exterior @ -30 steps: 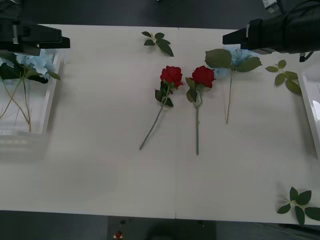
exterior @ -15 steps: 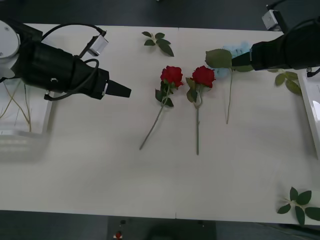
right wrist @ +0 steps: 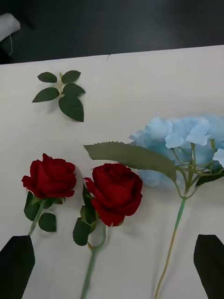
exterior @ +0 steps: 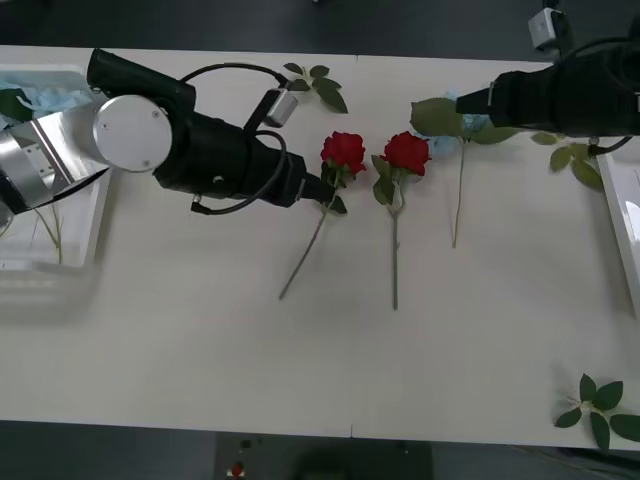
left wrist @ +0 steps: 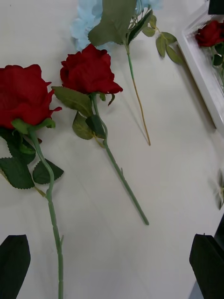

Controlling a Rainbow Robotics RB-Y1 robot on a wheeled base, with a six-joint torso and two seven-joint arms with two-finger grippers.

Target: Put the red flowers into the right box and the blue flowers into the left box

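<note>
**Left arm reaches for the nearer rose; a blue stem waits under the right**

Nearest the robot, a loose leaf sprig (exterior: pixel 600 405) lies at the table's near right corner. In mid-table two red roses lie side by side, stems trailing toward the robot: the left rose (exterior: pixel 343 151) and the right rose (exterior: pixel 406 152). The left gripper (exterior: pixel 322 188) hovers well above the left rose's leaves just below its bloom, its black fingers spread wide and empty in the wrist view. Just right of the roses lies a blue hydrangea stem (exterior: pixel 457 205), its pale head (right wrist: pixel 182 145) partly under a large leaf. The right gripper (right wrist: pixel 112 261) hovers over that head, fingers also parted and holding nothing.

At the far left, the left box (exterior: pixel 95 215) already holds blue stems; at the right edge, the right box (exterior: pixel 620 215) holds one rose (left wrist: pixel 210 32).

These flowers look light and limp. The thin stems should flex and may slip, so pinching just under the bloom seems safest.
</note>
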